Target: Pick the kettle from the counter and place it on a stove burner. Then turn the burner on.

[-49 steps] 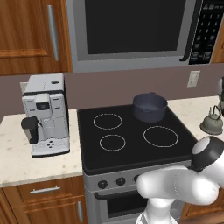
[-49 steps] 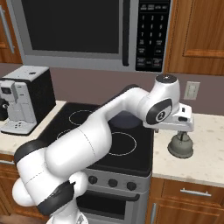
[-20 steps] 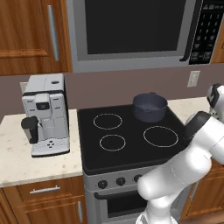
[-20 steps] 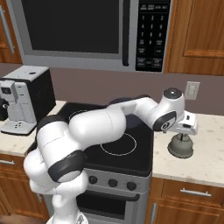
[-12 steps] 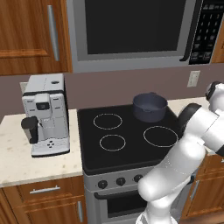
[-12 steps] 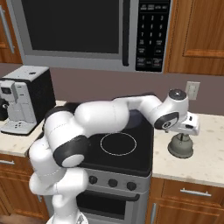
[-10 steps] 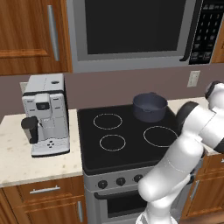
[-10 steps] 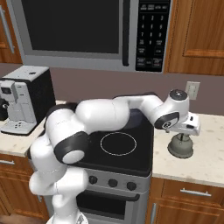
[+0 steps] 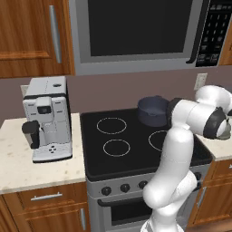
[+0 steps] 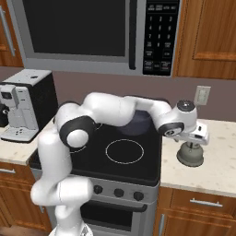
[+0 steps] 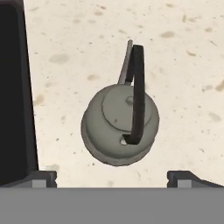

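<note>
The small grey-olive kettle (image 11: 118, 131) stands upright on the pale speckled counter (image 11: 183, 52), just right of the black cooktop edge (image 11: 13, 87). Its dark arched handle (image 11: 138, 94) runs over the lid. My gripper (image 11: 113, 177) hangs open straight above it, one fingertip on each side and wide apart, holding nothing. From the right base view the gripper (image 10: 193, 140) sits just over the kettle (image 10: 190, 156), touching nothing that I can make out. A sliver of the kettle (image 9: 225, 131) peeks out behind my arm. A small stove burner (image 9: 116, 147) ring is dark.
A dark blue-grey pot (image 9: 153, 110) sits on the back right of the cooktop, close to my forearm. A larger ring (image 10: 124, 151) is at the front. A coffee machine (image 9: 47, 118) stands on the left counter. The wall with an outlet (image 10: 202, 96) is behind the kettle.
The hand has sunk a little over the kettle and the elbow has folded further left. The jaws stayed open and the kettle has not moved.
</note>
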{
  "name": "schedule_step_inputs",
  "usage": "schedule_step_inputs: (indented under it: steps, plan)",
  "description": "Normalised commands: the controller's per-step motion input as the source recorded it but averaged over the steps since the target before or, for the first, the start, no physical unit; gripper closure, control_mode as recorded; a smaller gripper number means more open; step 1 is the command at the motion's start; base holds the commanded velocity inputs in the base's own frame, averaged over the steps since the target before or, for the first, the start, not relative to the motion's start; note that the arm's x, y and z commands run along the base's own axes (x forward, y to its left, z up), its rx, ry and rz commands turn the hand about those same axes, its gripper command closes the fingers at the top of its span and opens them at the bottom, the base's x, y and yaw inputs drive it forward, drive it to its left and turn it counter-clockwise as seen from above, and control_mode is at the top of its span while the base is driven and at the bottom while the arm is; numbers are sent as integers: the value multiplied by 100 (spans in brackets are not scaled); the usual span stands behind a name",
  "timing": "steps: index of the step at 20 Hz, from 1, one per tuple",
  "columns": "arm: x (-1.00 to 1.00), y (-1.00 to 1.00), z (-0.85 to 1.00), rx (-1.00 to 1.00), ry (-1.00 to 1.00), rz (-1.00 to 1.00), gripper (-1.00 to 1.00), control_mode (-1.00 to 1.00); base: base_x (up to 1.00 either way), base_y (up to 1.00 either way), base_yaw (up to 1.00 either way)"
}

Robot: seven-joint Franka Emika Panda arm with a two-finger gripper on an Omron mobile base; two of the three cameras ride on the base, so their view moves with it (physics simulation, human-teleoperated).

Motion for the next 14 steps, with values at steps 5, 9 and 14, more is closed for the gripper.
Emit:
schedule_step_inputs:
  steps: [5,9,14]
  plan:
    - [25,-16,-21,3,-2,0,-100,-100,0,0,0]
    - [14,-25,-5,0,-5,0,-100,-100,0,0,0]
    - [11,-27,0,0,-5,0,-100,-100,0,0,0]
